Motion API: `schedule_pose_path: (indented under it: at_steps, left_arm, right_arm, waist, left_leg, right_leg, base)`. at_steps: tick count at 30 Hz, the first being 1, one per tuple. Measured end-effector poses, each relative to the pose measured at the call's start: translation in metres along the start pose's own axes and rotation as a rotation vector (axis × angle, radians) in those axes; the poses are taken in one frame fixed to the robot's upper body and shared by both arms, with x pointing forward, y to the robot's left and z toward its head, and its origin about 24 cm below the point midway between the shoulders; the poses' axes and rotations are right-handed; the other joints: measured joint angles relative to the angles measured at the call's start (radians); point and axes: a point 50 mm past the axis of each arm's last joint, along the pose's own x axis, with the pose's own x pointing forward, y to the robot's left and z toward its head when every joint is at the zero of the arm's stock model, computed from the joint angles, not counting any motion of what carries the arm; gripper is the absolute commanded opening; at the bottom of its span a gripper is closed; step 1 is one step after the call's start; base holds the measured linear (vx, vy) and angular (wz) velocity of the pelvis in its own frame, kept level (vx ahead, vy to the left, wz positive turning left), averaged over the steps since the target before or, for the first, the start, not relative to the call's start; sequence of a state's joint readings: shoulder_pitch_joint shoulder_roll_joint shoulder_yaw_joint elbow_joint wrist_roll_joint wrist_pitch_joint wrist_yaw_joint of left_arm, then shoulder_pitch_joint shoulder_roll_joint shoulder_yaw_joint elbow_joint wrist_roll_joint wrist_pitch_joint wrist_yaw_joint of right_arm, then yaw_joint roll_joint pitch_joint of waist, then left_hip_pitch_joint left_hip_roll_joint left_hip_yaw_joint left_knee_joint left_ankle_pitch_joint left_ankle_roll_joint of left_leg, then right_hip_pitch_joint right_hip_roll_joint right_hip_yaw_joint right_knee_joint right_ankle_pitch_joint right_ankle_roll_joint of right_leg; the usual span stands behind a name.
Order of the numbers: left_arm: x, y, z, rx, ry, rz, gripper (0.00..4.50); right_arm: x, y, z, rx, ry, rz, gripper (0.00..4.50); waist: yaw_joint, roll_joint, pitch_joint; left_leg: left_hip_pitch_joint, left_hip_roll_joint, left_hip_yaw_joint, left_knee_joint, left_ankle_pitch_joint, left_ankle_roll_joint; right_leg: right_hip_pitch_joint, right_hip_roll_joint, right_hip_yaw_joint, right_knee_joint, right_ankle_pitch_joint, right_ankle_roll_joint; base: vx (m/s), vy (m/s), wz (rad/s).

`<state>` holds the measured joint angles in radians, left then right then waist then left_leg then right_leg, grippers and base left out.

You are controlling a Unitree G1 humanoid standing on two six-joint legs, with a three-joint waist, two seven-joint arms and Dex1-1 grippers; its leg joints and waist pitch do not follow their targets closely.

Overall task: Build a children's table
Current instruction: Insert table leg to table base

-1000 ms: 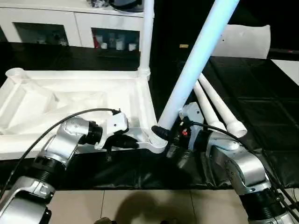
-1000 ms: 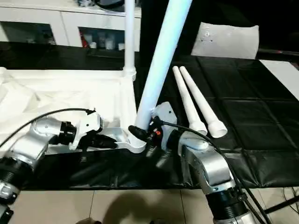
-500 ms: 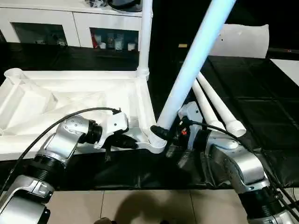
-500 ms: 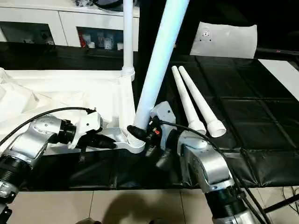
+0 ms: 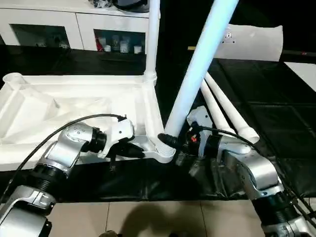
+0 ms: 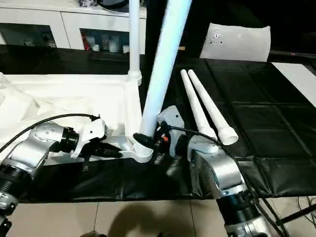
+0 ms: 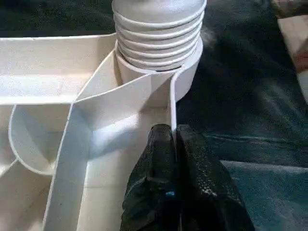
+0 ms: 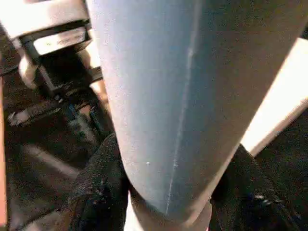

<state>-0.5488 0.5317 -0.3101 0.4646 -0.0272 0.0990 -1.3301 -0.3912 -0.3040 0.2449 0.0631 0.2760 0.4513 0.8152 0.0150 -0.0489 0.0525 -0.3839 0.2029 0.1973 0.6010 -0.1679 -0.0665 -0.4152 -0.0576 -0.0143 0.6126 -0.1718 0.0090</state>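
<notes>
Leg tipped nearer upright in the near corner socket

Over the last second the leg (image 5: 197, 74) held by the right end effector (image 5: 174, 142) swung from a strong lean toward vertical, its threaded foot sitting in the socket (image 7: 159, 62) of the upturned top (image 5: 74, 106) on the black desk (image 5: 276, 118); this looked like lining it up to screw in, not yet seated. The left end effector (image 7: 174, 159) kept its fingers pinched shut on the top's thin rim wall beside that socket. A second leg (image 5: 152, 39) stood in the far corner, and two spare legs (image 6: 207, 108) lay beside the top, so roughly half remained
</notes>
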Motion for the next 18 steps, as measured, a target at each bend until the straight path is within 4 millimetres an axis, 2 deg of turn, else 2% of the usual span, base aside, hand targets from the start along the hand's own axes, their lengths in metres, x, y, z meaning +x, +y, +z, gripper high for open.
schedule_pose_path:
  at_steps: [10,18]
  left_arm:
    - [0.003,0.003,0.001,0.047,0.009,-0.005,0.00]
    - [0.005,0.006,0.001,0.058,0.014,0.031,0.00]
  right_arm:
    - [0.001,-0.007,0.001,-0.013,0.036,0.047,1.90]
    - [0.002,-0.015,-0.007,0.172,-0.068,-0.042,1.89]
  waist:
    - [0.005,-0.004,-0.002]
    - [0.006,-0.004,-0.002]
  left_leg:
    - [0.001,0.000,0.000,0.000,0.000,0.000]
    - [0.001,0.000,-0.001,0.001,0.000,0.000]
  right_leg:
    - [0.001,0.000,0.000,0.001,0.000,-0.002]
    - [0.001,-0.001,-0.001,-0.001,0.001,-0.003]
  base:
    - [0.000,0.000,0.00]
    - [0.000,0.000,0.00]
